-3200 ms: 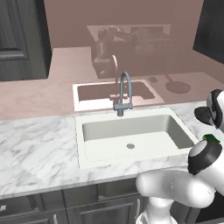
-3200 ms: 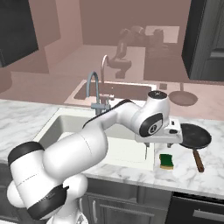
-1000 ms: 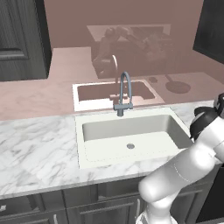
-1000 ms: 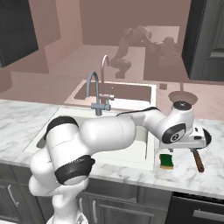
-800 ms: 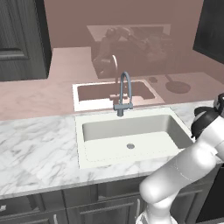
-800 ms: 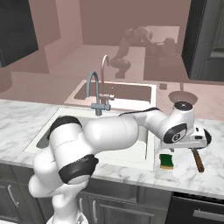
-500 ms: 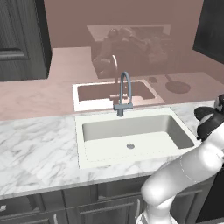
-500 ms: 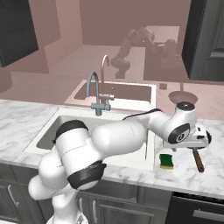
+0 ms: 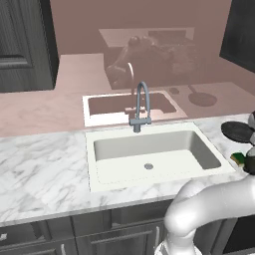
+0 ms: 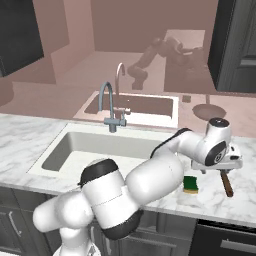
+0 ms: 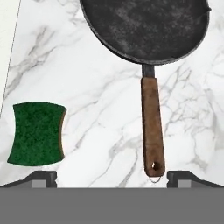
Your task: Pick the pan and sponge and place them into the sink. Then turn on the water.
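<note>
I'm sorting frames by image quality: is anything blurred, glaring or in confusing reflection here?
Hand view: sharp, even light, the pan and sponge cast only faint shadows on the counter. Left base view: crisp, but the glossy pink wall mirrors the sink and faucet. Right base view: same mirroring, with a reflected arm; no glare or blur.

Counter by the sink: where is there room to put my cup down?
The marble counter left of the sink is bare and wide. Right of the sink it is crowded: the sponge and pan lie there, with the claw open above.
</note>
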Controlling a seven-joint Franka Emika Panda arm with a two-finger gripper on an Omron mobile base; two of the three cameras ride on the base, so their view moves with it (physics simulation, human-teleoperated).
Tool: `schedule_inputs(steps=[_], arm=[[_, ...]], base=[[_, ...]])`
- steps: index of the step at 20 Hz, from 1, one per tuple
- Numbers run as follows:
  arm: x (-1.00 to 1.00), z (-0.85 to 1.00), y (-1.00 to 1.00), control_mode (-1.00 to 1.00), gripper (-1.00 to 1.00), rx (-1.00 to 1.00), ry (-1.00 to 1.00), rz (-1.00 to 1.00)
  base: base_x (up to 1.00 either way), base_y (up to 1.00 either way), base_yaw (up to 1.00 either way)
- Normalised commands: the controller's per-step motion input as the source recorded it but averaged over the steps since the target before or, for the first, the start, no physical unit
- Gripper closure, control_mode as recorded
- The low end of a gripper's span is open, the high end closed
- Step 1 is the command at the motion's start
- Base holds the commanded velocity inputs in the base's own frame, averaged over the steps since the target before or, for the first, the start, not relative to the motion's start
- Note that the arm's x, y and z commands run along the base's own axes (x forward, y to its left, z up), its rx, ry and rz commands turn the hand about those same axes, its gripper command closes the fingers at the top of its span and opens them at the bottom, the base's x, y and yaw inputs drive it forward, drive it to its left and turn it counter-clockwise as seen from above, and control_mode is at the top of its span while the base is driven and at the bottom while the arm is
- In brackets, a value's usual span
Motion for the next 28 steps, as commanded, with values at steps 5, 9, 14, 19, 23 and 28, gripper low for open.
schedule_inputs(steps=[5, 9, 14, 19, 23, 28], arm=[[0.08, -0.2, -0.1, -1.0, -1.0, 0.0, 0.01, 0.0], [0.08, -0.24, -0.07, -1.0, -1.0, 0.0, 0.01, 0.0], [0.12, -0.26, -0.09, -1.0, -1.0, 0.0, 0.02, 0.01], [0.16, -0.25, -0.12, -1.0, -1.0, 0.0, 0.02, 0.02], [0.17, -0.23, -0.16, -1.0, -1.0, 0.0, 0.02, 0.03], [0.19, -0.18, -0.22, -1.0, -1.0, 0.0, 0.01, 0.04]], base=[[0.0, 0.0, 0.0], [0.0, 0.0, 0.0], [0.0, 0.0, 0.0], [0.0, 0.0, 0.0], [0.0, 0.0, 0.0], [0.0, 0.0, 0.0]])
